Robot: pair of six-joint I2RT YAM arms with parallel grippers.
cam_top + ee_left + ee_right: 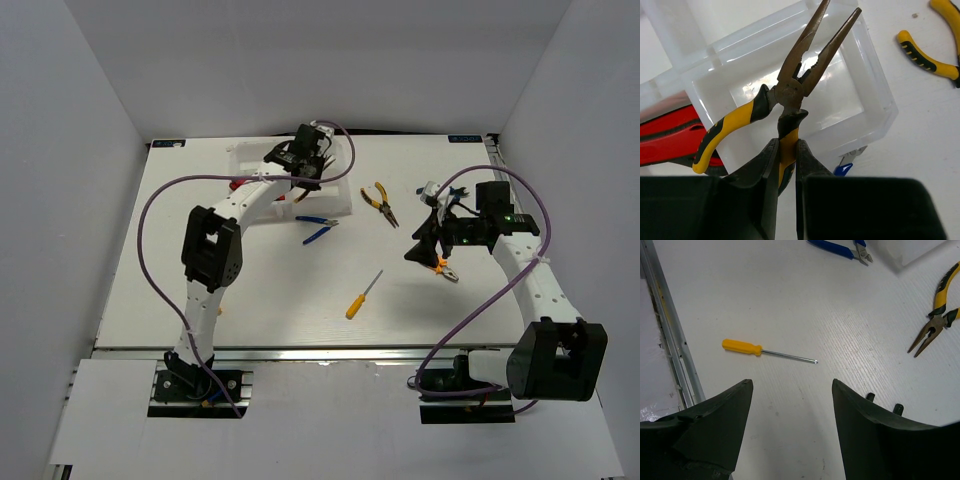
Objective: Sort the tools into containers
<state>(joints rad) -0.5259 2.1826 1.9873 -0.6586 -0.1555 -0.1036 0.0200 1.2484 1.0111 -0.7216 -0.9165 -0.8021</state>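
Note:
My left gripper [787, 142] is shut on one handle of yellow-and-black long-nose pliers [802, 75] and holds them, jaws apart, over a compartment of the white translucent tray [875, 95]. In the top view it [300, 160] is over the tray [345, 200] at the back. A red-and-black tool [665, 135] lies in the compartment to the left. My right gripper [790, 382] is open and empty above the table [428, 255]. A yellow-handled screwdriver [755, 349], blue-handled pliers [840, 249] and a second pair of yellow-and-black pliers [935, 315] lie on the table.
In the top view the screwdriver [363, 294] lies mid-table, the blue pliers [317, 228] just in front of the tray, the yellow pliers [379, 203] to its right. A small orange-handled tool [446, 270] lies under my right gripper. White walls surround the table.

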